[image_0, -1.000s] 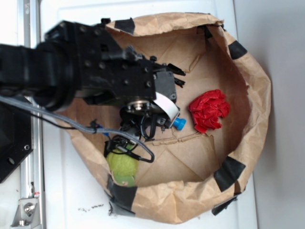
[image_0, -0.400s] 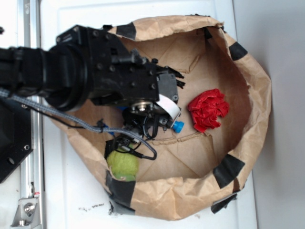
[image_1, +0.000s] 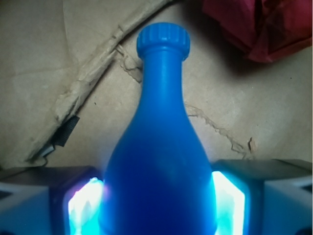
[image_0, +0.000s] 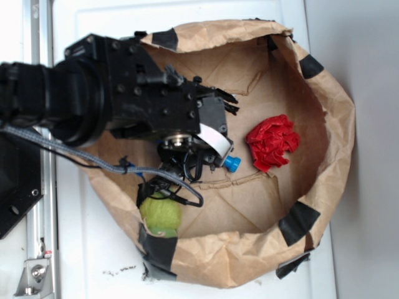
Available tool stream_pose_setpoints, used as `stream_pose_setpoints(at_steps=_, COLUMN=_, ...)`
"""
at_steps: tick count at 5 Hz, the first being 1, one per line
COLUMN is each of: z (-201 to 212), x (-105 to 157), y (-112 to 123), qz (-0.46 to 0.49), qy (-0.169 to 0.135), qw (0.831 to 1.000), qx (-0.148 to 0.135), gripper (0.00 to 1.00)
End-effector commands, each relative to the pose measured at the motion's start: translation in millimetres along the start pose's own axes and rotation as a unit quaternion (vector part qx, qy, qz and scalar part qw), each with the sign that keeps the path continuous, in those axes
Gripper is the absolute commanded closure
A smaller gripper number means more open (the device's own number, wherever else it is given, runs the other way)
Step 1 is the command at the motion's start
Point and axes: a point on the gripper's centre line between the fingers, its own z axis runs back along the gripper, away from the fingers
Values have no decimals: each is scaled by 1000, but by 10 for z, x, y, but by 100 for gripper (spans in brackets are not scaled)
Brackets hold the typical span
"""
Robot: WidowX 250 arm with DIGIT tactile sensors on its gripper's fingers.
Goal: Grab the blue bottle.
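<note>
Gripper [image_1: 156,196] pinches the bottle [image_1: 159,147], its two fingers [image_1: 234,196] pressed against the body on both sides. We count one blue bottle, one red wad [image_0: 272,142] and one green ball [image_0: 161,216], all inside one paper bag [image_0: 324,93]. We can read no label or writing.
</note>
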Motion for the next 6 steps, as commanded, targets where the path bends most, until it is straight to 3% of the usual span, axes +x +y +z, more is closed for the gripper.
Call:
stream_pose_setpoints(at_steps=1, z=514, x=89, y=-118, qz=54, qy=-29, qw=998, qx=-12, gripper=100)
stream_pose_setpoints(at_steps=2, z=1023, x=146, y=-200, qz=162, qy=-33, qw=986, qx=-33, gripper=100)
stream_pose_setpoints(at_steps=3, z=1524, x=111, y=-93, qz=268, qy=-19, qw=962, qx=-53, gripper=100)
stream_pose_setpoints(at_steps=4, z=1575, x=120, y=18, qz=321, qy=-23, qw=946, qx=-38, gripper=100)
stream_pose_setpoints(at_steps=5, z=1593, x=244, y=15, qz=316, qy=-37, qw=948, qx=-17, gripper=100)
stream_pose_setpoints(at_steps=6, z=1527, x=338, y=52, qz=305, qy=-46, qw=951, qx=-19, gripper=100)
